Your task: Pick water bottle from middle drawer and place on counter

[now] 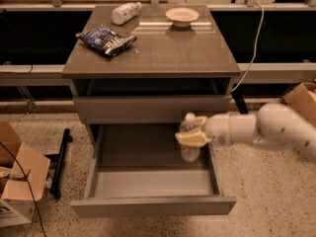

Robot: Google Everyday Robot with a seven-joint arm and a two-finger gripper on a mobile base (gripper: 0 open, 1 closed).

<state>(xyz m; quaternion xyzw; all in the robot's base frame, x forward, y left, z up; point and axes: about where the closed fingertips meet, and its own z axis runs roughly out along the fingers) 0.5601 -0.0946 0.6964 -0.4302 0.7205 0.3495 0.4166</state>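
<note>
The middle drawer point(153, 205) is pulled open below the cabinet, its pale floor bare. My gripper point(193, 133) is shut on the water bottle point(189, 151), a small clear bottle with a white cap, held upright above the right side of the drawer, level with the closed drawer front above. My white arm reaches in from the right. The counter point(168, 53) is the glossy grey-brown top of the cabinet, above and behind the gripper.
On the counter lie a blue chip bag point(106, 40), a white-wrapped bottle point(125, 12) on its side and a small bowl point(182, 16). Cardboard boxes stand on the floor at left point(17, 177) and right point(301, 98). A cable point(252, 48) hangs at right.
</note>
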